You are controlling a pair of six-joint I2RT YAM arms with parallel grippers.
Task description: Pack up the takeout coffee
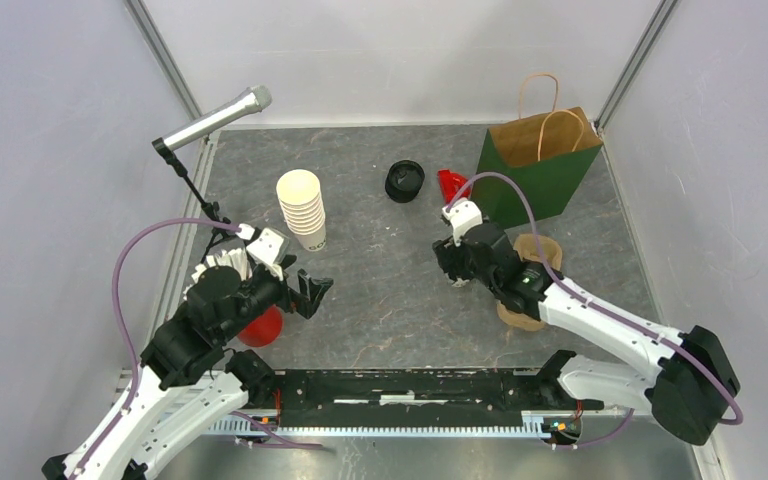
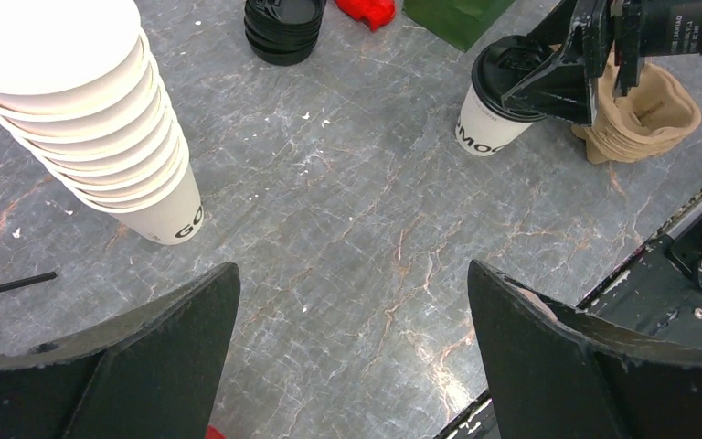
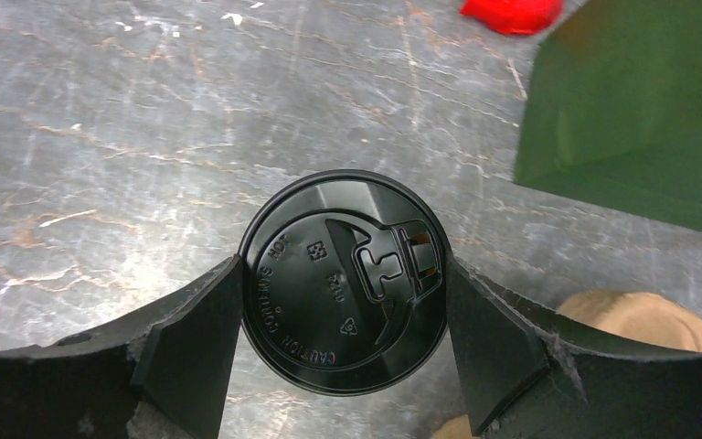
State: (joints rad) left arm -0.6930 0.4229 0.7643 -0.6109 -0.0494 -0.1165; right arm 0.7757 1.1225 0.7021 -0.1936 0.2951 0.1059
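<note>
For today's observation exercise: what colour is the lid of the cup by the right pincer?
The lid is black; the right wrist view shows it best.

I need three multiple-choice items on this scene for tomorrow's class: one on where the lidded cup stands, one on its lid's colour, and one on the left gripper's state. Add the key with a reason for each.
1. Where is the lidded cup?
A) between the right gripper's fingers
B) between the left gripper's fingers
C) standing apart from both arms

2. What colour is its lid?
A) white
B) red
C) black

3. How is the left gripper?
A) shut on the lidded cup
B) open, nothing between its fingers
C) shut tight on nothing

Key: 1 A, the right wrist view shows a finger on each side of the lid. 2 C, the lid is black in both wrist views. 3 B, only bare table lies between its wide-apart fingers.
</note>
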